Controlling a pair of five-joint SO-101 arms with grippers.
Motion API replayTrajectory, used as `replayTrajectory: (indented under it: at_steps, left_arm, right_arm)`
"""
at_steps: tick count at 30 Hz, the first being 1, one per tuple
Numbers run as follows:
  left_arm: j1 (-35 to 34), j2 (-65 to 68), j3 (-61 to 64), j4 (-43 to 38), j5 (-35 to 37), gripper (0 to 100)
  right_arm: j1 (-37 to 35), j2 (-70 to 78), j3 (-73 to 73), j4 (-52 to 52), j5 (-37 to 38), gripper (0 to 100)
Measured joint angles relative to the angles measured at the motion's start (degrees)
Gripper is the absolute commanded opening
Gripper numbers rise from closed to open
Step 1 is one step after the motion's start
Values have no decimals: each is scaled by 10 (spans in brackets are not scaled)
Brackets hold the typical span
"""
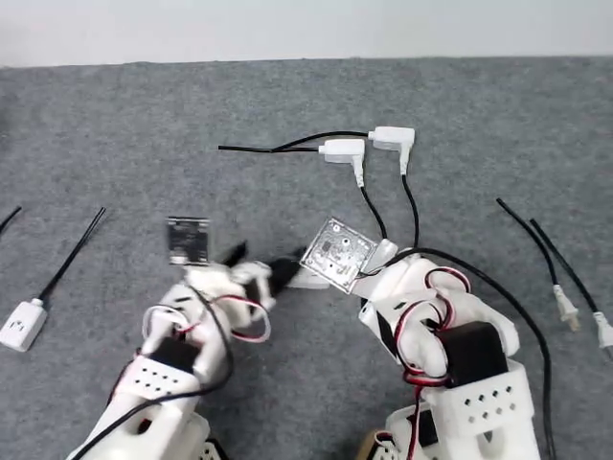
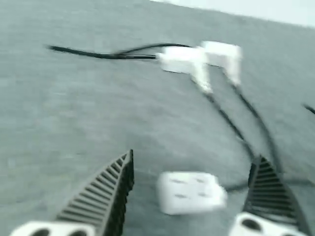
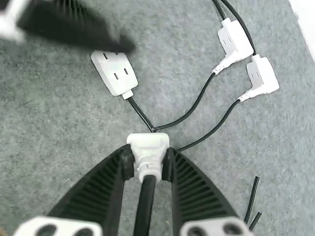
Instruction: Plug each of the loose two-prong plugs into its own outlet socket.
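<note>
grey felt tabletop: my right gripper clamps a two-prong plug; the outlet socket lies just ahead, slots up, between the spread fingers of my left gripper.

Gray, felt-like surface fills nearly the whole high view, fine speckled texture. Plain white wall runs as a strip along the top edge, meeting the surface in a straight line.
</note>
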State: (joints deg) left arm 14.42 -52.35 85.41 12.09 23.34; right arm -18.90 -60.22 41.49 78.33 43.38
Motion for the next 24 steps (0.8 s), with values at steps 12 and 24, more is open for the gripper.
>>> replayTrajectory:
  at_steps: [12, 24]
  left_arm:
    - [-296, 0, 39, 0, 0, 352]
    - [-285, 0, 50, 0, 0, 352]
  right_arm:
    - [-3, 226, -156, 0, -11, 8]
    - [-132, 615, -437, 35, 47, 8]
